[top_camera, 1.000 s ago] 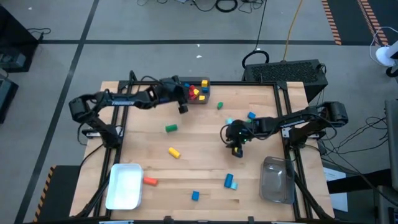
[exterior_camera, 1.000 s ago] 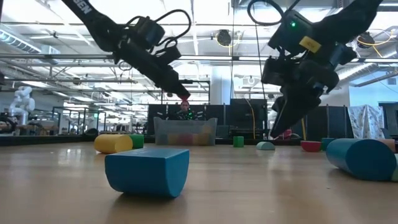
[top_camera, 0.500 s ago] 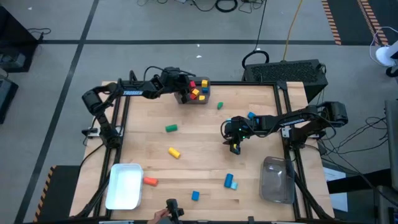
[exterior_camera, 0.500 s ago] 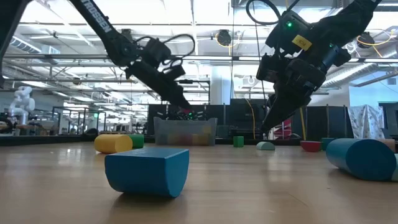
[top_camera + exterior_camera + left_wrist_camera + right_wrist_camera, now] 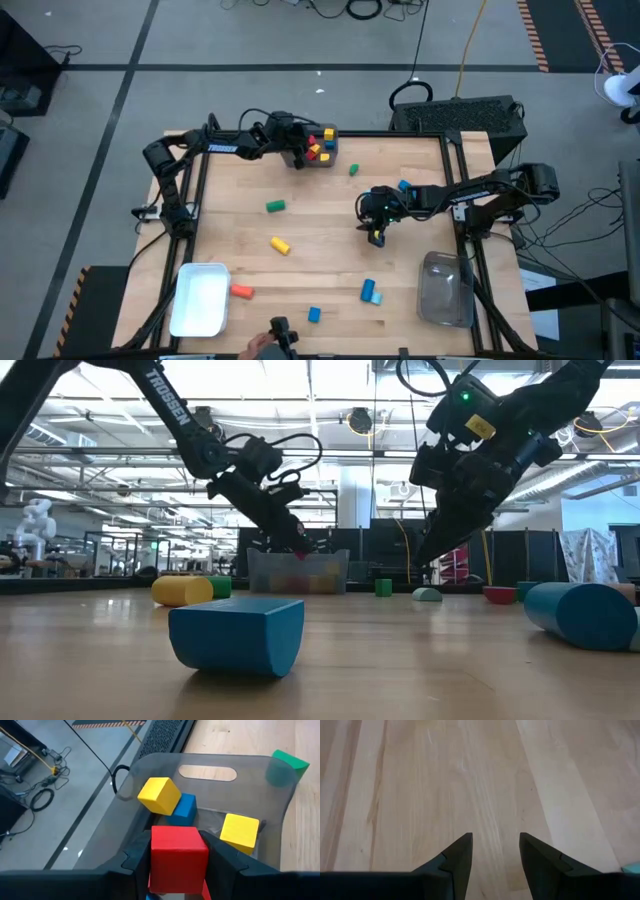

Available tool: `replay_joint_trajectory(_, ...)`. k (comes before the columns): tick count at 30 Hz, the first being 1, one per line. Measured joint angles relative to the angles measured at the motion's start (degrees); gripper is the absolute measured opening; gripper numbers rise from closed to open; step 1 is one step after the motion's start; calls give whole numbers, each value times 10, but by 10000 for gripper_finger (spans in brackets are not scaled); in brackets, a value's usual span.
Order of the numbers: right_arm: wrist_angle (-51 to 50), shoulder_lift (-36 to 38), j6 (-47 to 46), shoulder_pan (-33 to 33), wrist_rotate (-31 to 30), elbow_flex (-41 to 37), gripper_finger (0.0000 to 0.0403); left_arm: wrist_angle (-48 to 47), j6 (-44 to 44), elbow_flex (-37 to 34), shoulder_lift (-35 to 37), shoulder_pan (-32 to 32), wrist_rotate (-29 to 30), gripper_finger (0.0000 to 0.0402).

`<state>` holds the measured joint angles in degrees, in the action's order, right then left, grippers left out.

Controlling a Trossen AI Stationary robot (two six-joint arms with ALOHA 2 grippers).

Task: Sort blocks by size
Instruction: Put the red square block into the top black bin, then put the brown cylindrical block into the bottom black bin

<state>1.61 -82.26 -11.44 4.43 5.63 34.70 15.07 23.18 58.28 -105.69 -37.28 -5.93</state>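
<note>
the left tool (image 5: 179, 870) grips a red block (image 5: 178, 857) above the grey bin (image 5: 280, 815) at the table's far edge, where yellow blocks (image 5: 158, 795) and a blue block (image 5: 184, 810) lie. the right tool (image 5: 495, 855) hangs unclenched and empty over bare table (image 5: 470, 780) mid-right.

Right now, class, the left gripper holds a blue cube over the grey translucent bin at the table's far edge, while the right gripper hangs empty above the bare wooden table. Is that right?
Not quite. The cube in the left gripper is a red cube, not blue; the left wrist view shows it over the grey translucent bin. The right gripper does hang empty above the wooden table.
</note>
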Motion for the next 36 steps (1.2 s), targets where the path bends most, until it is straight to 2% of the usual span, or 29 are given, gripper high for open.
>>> replay_joint_trajectory(7, 5, 0, -5, 0, 0, 0, 148, -6, -2, 0, 0, 0, 1, 150)
replay_joint_trajectory(14, 5, 0, -10, 0, 0, 0, 148, -11, -49, 0, 0, -1, 9, 202)
replay_joint_trajectory(17, 5, 0, -10, 1, -2, 0, 148, -13, -48, 0, 0, -2, 31, 205)
replay_joint_trajectory(23, -16, 21, -10, 17, -1, 0, 148, -20, -50, 0, 15, 9, 32, 206)
replay_joint_trajectory(28, -108, 72, -10, 44, -9, 1, 148, -57, -63, 0, 64, 30, 32, 207)
replay_joint_trajectory(36, -318, 154, -32, 91, -115, 1, 148, -83, -84, 1, 146, 79, 32, 207)
